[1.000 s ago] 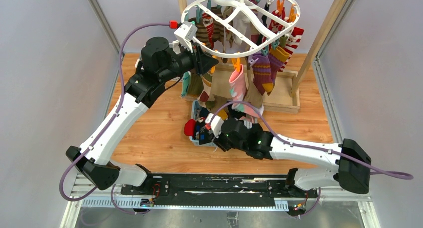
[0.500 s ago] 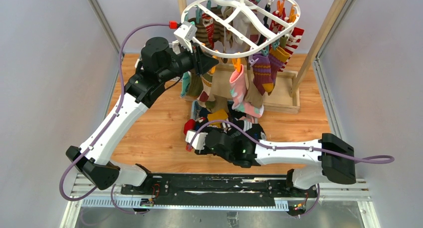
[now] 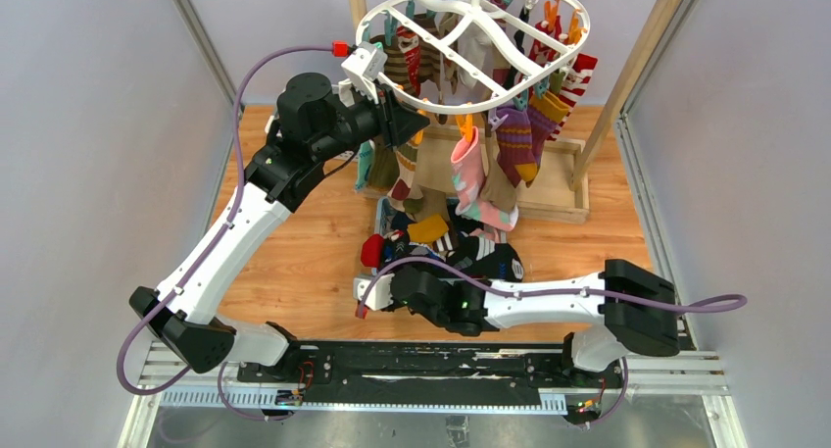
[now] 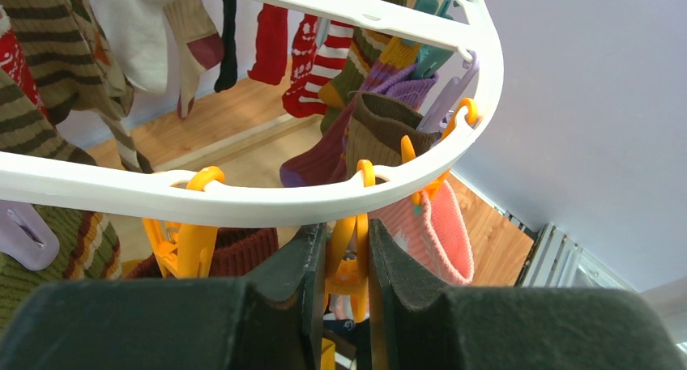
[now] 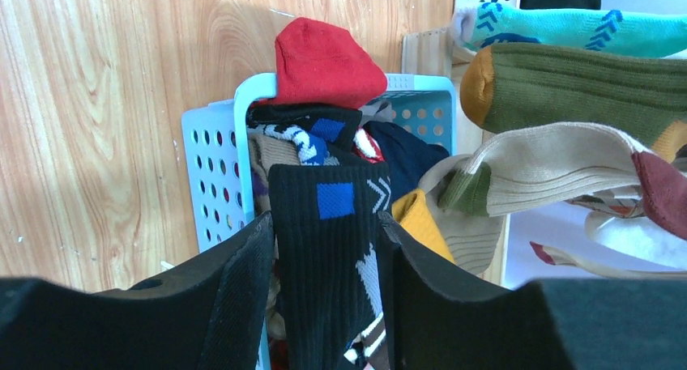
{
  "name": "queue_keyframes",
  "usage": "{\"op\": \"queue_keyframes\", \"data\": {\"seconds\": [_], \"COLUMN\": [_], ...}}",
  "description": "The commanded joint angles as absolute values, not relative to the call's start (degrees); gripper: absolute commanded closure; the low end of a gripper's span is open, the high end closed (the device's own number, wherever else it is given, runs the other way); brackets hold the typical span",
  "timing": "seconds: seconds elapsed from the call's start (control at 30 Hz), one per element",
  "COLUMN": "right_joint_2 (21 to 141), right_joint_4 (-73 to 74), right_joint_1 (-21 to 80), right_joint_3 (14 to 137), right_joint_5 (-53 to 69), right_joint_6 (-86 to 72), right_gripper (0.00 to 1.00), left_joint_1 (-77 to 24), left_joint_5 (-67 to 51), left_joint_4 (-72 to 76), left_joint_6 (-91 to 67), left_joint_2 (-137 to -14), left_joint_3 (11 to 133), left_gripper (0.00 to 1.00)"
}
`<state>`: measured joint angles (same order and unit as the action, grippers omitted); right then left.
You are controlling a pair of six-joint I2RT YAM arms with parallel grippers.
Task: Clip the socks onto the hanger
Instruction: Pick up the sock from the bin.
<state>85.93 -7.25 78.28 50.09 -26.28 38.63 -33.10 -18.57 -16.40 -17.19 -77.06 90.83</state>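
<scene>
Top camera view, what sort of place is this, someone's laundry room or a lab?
Most likely a robot lab cell staged for laundry: bare grey panel walls, two robot arms on a rail at the table's near edge, and a white clip hanger of socks on a wooden rack.

Plain pale grey walls close me in on the left, the right and the back, evenly lit with no hard shadows, and a slim metal post runs up the left corner. Under me lies a light-brown wooden tabletop with clear grain, and a black rail runs along its near edge. At the far side stands a wooden pole rack, its flat base resting on the tabletop.
</scene>
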Motion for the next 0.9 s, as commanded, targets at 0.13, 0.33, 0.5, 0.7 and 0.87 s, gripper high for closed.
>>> {"op": "queue_keyframes", "data": {"seconds": [0.13,0.33,0.5,0.7,0.87], "right_joint_2": [89.27,89.37,84.15,71.25,60.80], "right_joint_4": [-15.10,-17.61,-17.09,-16.88,-16.92], "right_joint_1": [80.20,80.33,79.15,74.72,68.53], "right_joint_3": [51.24,51.36,51.57,49.61,47.68], "right_joint_5": [-31.97,-34.21,-32.94,-29.17,-23.73], "right_joint_6": [45.26,45.78,38.96,25.96,14.83], "right_gripper": [0.46,0.75,1.00,1.00,1.00], "left_joint_1": [-31.42,-31.41,-31.46,-31.46,-31.46], "left_joint_5": [-14.95,-14.94,-14.85,-14.68,-14.50], "left_joint_4": [-20.48,-20.52,-20.61,-20.87,-20.89], "left_joint_6": [-16.96,-16.96,-16.73,-16.70,-16.69], "left_joint_2": [-75.80,-75.66,-75.58,-75.58,-75.76], "left_joint_3": [90.62,90.48,90.28,90.53,90.62], "left_gripper": [0.99,0.99,0.99,0.99,0.99]}}
